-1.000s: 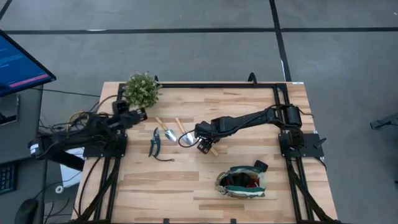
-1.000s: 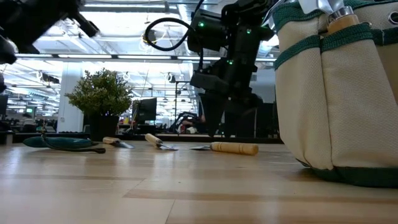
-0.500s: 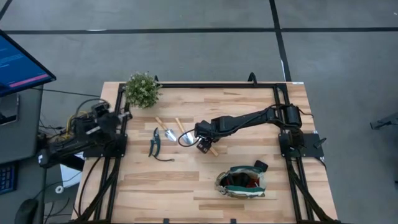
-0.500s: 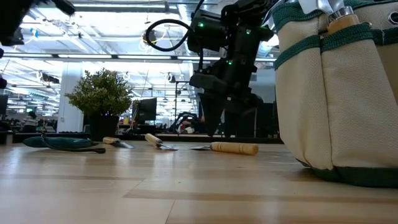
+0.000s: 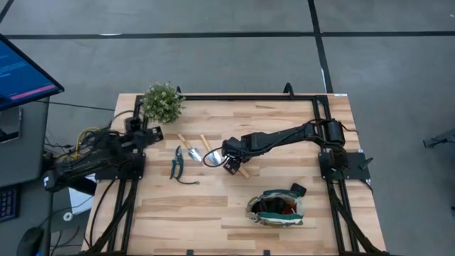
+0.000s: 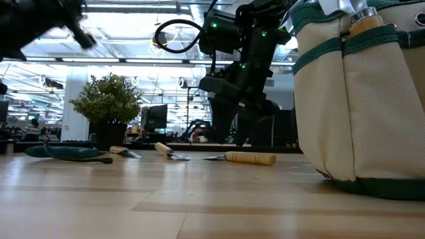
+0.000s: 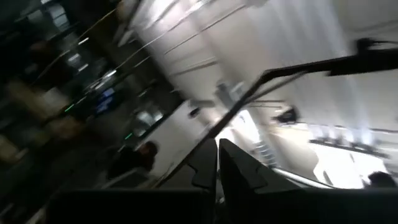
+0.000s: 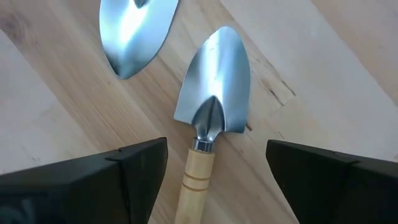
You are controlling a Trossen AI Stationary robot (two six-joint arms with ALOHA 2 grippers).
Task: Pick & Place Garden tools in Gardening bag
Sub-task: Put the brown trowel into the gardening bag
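Note:
A wooden-handled trowel [image 8: 214, 81] lies flat on the table. My right gripper [image 5: 231, 162] hangs open just above it, one finger on either side of its handle [image 8: 198, 180], touching nothing; the low view shows the handle [image 6: 250, 158] below the fingers. Two more trowels [image 5: 189, 148] [image 5: 208, 149] and dark pruning shears [image 5: 176, 163] lie to its left. The beige gardening bag [image 5: 275, 208] stands near the front edge, with something red inside and a wooden handle in a pocket [image 6: 365, 23]. My left gripper [image 7: 217, 168] is shut and empty, raised at the table's left edge [image 5: 151, 133].
A bushy potted plant [image 5: 162, 103] stands at the far left corner, close to my left arm. A second silver blade [image 8: 134, 31] lies just beyond the trowel under my right gripper. Bare wood lies between the tools and the bag [image 6: 358, 99].
My left arm has swung back toward the table's left edge and then come forward again toward the plant, staying raised and shut. The tools and the bag have not moved.

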